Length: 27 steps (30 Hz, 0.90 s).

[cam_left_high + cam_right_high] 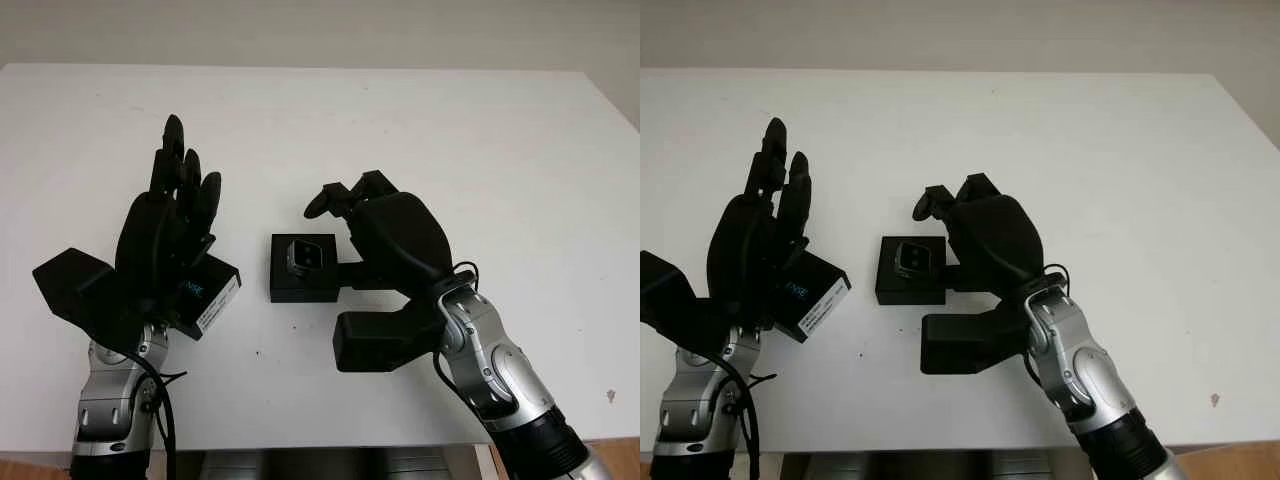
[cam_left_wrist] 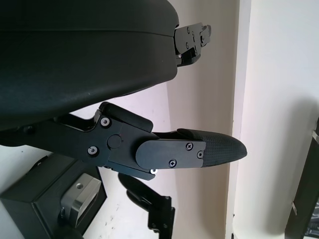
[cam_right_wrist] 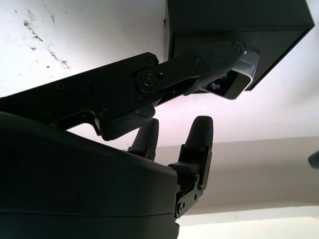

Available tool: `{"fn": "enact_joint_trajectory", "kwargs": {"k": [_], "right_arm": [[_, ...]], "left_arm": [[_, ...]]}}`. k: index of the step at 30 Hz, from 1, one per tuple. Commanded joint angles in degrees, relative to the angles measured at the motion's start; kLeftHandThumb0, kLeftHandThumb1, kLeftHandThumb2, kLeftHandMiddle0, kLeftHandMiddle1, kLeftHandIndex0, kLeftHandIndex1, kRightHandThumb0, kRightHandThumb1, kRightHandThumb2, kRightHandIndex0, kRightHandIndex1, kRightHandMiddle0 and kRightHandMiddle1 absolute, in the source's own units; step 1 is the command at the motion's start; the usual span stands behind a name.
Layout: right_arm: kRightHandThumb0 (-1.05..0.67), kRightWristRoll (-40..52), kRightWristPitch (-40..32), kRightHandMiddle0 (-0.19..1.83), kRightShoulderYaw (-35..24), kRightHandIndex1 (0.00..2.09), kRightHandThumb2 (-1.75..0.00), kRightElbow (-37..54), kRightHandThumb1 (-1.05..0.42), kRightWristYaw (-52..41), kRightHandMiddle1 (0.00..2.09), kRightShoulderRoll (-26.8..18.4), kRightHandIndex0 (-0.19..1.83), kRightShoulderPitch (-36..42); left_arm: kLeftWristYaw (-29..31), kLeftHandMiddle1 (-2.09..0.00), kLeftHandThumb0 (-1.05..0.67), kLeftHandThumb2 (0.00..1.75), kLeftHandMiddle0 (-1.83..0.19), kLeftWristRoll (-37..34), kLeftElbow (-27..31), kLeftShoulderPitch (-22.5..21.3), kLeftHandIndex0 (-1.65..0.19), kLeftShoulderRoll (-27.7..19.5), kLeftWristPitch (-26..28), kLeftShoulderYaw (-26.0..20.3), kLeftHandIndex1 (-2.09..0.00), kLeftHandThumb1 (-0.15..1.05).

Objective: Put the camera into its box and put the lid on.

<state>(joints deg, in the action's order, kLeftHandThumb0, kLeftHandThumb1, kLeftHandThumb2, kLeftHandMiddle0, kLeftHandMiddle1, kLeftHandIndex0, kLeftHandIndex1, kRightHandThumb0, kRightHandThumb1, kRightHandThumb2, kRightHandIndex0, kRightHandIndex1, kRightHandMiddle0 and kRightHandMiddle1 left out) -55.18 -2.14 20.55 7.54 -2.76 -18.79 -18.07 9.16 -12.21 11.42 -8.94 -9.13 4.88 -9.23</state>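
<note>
Right hand [image 1: 385, 235] sits just beside the black box [image 1: 302, 268] on the white table [image 1: 480, 150], open and holding nothing, with one finger [image 3: 199, 62] reaching across the silver camera [image 1: 306, 256] that lies in the box. Left of the box, the left hand [image 1: 170, 225] is raised with its fingers pointing away from the robot and gripping nothing, and the black lid [image 1: 208, 292] with its white label lies on the table under it.

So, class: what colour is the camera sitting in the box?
Silver-grey with a dark lens, the camera sits in the black box; clearest in the left eye view.
</note>
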Motion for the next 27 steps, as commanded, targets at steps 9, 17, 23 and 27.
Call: {"fn": "enact_joint_trajectory", "kwargs": {"k": [9, 17, 23, 27], "right_arm": [[-0.8, -0.1, 1.2, 0.26, 1.1, 1.25, -0.05, -2.4, -0.99, 1.6, 1.03, -0.2, 0.14, 0.1], [-0.74, -0.1, 2.1, 0.32, 2.0, 1.2, -0.05, -6.8, -0.99, 3.9, 0.97, -0.1, 0.2, -0.9], [-0.72, 0.2, 2.9, 0.35, 2.2, 1.22, -0.06, -9.0, -1.0, 5.0, 0.98, -0.2, 0.21, -1.7], [-0.67, 0.4, 3.8, 0.35, 2.3, 1.31, -0.06, -10.0, -1.02, 5.6, 1.04, -0.5, 0.2, -2.1]], "left_arm": [[0.0, 0.0, -0.76, 0.37, 0.19, -0.3, 0.8, 0.1, 0.19, -0.1, -0.1, -0.1, 0.0, 1.05], [-0.3, 0.0, -0.76, 0.38, 0.19, 0.0, 0.9, 0.4, 0.19, 0.2, -0.1, 0.2, 0.0, 1.05], [-0.3, 0.0, -0.75, 0.38, 0.19, 0.4, 0.6, 0.5, 0.19, 0.2, -0.7, 0.4, 0.0, 1.05], [-0.3, 0.0, -0.74, 0.39, 0.19, 0.4, 0.5, 0.4, 0.19, 0.2, -0.6, 0.4, 0.0, 1.05]]}}
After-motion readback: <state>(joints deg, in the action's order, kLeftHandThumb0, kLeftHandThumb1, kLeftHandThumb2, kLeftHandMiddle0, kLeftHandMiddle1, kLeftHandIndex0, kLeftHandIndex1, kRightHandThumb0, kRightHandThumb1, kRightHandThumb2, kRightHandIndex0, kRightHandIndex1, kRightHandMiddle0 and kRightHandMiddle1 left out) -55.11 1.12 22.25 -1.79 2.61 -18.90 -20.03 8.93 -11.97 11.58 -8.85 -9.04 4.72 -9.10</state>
